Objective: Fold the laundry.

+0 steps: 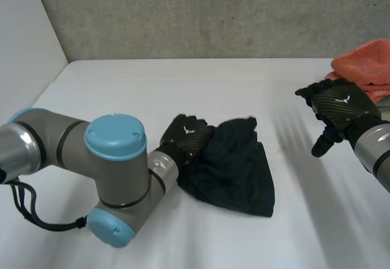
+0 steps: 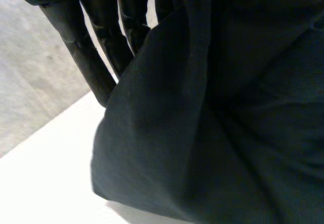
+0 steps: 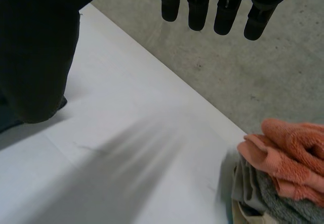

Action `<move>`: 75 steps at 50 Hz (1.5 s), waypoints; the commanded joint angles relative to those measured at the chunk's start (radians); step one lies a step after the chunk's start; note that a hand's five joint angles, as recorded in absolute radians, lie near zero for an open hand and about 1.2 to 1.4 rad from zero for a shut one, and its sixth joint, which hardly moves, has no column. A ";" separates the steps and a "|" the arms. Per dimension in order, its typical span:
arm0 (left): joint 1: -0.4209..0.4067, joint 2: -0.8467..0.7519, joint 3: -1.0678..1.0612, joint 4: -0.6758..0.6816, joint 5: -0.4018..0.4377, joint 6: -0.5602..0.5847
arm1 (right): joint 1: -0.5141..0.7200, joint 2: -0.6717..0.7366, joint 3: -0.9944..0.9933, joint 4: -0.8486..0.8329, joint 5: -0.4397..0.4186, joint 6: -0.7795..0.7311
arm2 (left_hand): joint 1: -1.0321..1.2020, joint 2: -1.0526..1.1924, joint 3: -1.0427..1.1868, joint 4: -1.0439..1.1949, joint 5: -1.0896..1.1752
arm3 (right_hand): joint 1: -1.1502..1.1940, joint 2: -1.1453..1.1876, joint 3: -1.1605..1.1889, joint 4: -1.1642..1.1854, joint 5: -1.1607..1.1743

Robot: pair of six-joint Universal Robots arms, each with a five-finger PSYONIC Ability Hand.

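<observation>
A dark cloth point(image 1: 231, 165) lies bunched in the middle of the white table point(image 1: 122, 92). My left hand point(image 1: 186, 136) is at the cloth's left edge, shut on it. In the left wrist view the dark cloth point(image 2: 202, 133) hangs against the palm beside the fingers point(image 2: 91, 57), with its lower edge just above the table. My right hand point(image 1: 338, 101) hovers above the table to the right of the cloth, open and holding nothing. Its fingers point(image 3: 197, 11) are straight and its thumb point(image 3: 40, 57) stands apart from them.
A pile of folded towels sits at the table's far right edge, an orange towel point(image 1: 365, 65) on top. In the right wrist view the orange towel point(image 3: 288, 153) lies over a grey towel point(image 3: 273, 198). A grey wall point(image 1: 213, 13) stands behind the table.
</observation>
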 commanded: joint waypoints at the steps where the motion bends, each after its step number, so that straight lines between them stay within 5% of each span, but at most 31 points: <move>1: 0.047 0.193 0.051 0.069 -0.105 -0.004 | -0.009 0.000 -0.007 -0.011 -0.006 0.001 | 0.276 0.227 0.254 0.219 0.291 | -0.053 -0.039 -0.039 -0.035 -0.047; 13: 0.049 0.323 0.083 0.209 -0.059 -0.005 | 0.003 -0.003 -0.044 -0.008 0.006 0.002 | 0.276 0.227 0.254 0.219 0.291 | -0.053 -0.039 -0.039 -0.035 -0.047; 22: -0.141 0.102 0.017 0.164 0.102 0.001 | -0.014 0.000 -0.038 -0.009 0.008 0.005 | 0.248 0.198 0.226 0.190 0.263 | -0.053 -0.039 -0.039 -0.035 -0.047; 24: -0.155 0.091 -0.004 0.140 0.116 0.002 | -0.022 0.001 -0.036 -0.009 0.008 0.004 | -0.071 -0.120 -0.093 -0.128 -0.056 | -0.053 -0.039 -0.039 -0.035 -0.047; 25: -0.161 0.088 -0.026 0.112 0.127 0.008 | -0.032 0.001 -0.035 -0.009 0.006 0.002 | -0.523 -0.573 -0.545 -0.580 -0.508 | -0.053 -0.039 -0.039 -0.035 -0.047; 26: -0.163 0.092 -0.033 0.103 0.130 0.013 | -0.037 0.001 -0.035 -0.009 0.006 0.002 | -0.658 -0.708 -0.681 -0.716 -0.643 | -0.053 -0.039 -0.039 -0.035 -0.047; 33: -0.149 0.222 -0.084 0.043 0.119 0.041 | -0.055 0.003 -0.040 -0.009 -0.004 0.001 | -0.862 -0.912 -0.884 -0.920 -0.847 | -0.053 -0.039 -0.039 -0.035 -0.047; 46: 0.069 0.410 -0.170 -0.002 0.113 -0.002 | -0.022 -0.002 -0.075 0.005 -0.020 0.001 | -0.830 -0.880 -0.852 -0.888 -0.815 | -0.053 -0.039 -0.039 -0.035 -0.047; 67: 0.176 0.053 -0.103 -0.094 0.122 0.130 | 0.034 0.027 -0.037 0.041 -0.017 -0.107 | -0.619 -0.668 -0.641 -0.676 -0.604 | -0.053 -0.039 -0.039 -0.035 -0.047; 73: 0.183 -0.017 -0.053 -0.095 0.119 0.137 | 0.032 0.029 -0.021 0.035 -0.015 -0.107 | -0.501 -0.551 -0.524 -0.559 -0.487 | -0.053 -0.039 -0.039 -0.035 -0.047; 75: 0.184 -0.026 -0.047 -0.092 0.121 0.137 | 0.032 0.029 -0.018 0.032 -0.017 -0.107 | -0.291 -0.341 -0.314 -0.349 -0.276 | -0.053 -0.039 -0.039 -0.035 -0.047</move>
